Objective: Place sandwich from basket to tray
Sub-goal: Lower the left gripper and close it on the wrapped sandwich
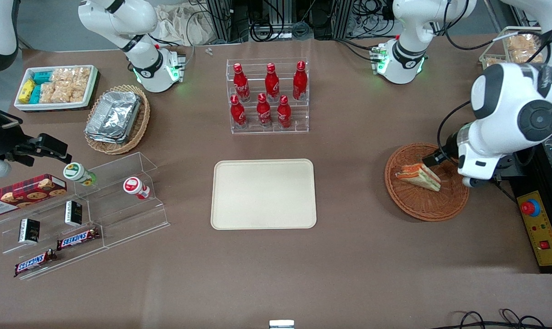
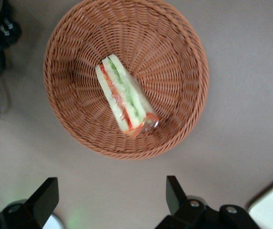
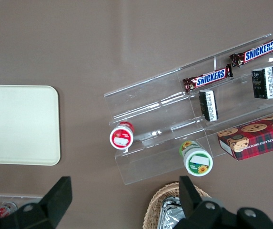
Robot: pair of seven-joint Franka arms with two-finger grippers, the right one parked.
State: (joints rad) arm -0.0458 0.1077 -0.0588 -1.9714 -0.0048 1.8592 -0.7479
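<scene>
1 sandwich (image 2: 125, 97) lies in the round reddish-brown wicker basket (image 2: 184, 52) toward the working arm's end of the brown surface (image 1: 358, 256). The hand (image 2: 111, 194) hovers above the basket's edge, its 2 fingers (image 2: 174, 193) spread wide, holding nothing. 1 cream tray (image 1: 263, 193) sits well apart. 6 red bottles (image 1: 267, 96) stand in a clear rack.

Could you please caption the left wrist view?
Open gripper hovers above the sandwich in its basket.

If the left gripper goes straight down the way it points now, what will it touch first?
Probably the basket rim or the table just beside it: the open gripper hangs above the basket's edge, and the sandwich lies nearer the basket's middle. Depth is unclear.
</scene>
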